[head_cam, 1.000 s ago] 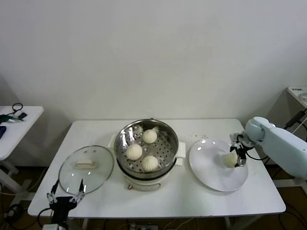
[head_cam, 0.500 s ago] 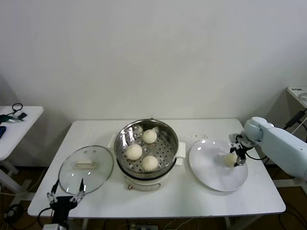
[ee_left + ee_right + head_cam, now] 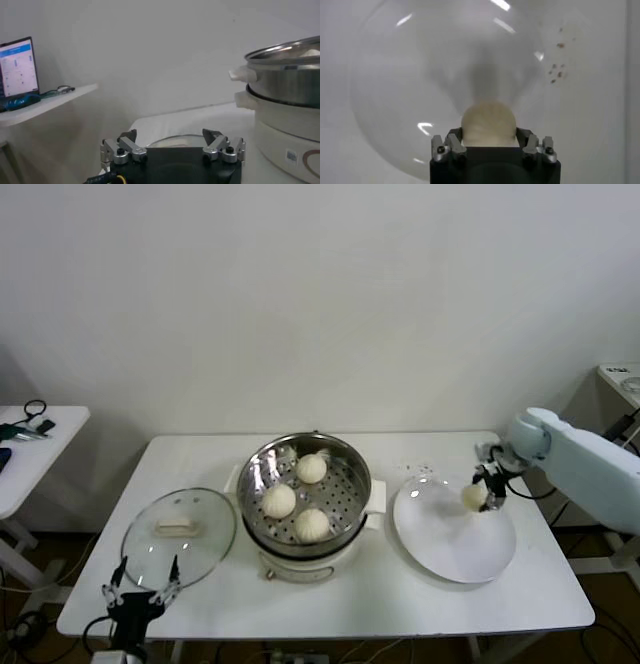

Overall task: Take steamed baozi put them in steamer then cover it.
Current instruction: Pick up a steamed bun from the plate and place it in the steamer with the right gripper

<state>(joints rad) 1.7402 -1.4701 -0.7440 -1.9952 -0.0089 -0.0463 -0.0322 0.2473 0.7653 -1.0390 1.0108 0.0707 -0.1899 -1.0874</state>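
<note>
The steamer (image 3: pixel 305 502) is taken as the landmark, at the middle of the white table (image 3: pixel 330 609). Far to its left, past the table's edge, a side table (image 3: pixel 30 449) is seen with a few small items on it. Left of the steamer and just beside it, the cover (image 3: pixel 180 536) is laid flat on the table, its cream handle up. Nearer the camera than the cover, at the table's front edge left of the steamer, the left gripper (image 3: pixel 139 594) is parked with its fingers spread wide and nothing between them; in the left wrist view (image 3: pixel 172 147) the steamer wall (image 3: pixel 287 82) is seen off to one side.

Inside the steamer three baozi are seated on the perforated floor: one at the back (image 3: pixel 312 468), one to the left (image 3: pixel 279 501), one at the front (image 3: pixel 312 526).

Right of the steamer, a plate (image 3: pixel 455 532) is laid close to its side handle. Above the plate's far right part, the fourth baozi (image 3: pixel 474 497) is gripped by the right gripper (image 3: pixel 485 494), whose fingers are closed against its sides; in the right wrist view the bun (image 3: pixel 488 122) is seen held between the fingers (image 3: pixel 451 145) over the plate (image 3: pixel 405 90). It is clear of the plate.
</note>
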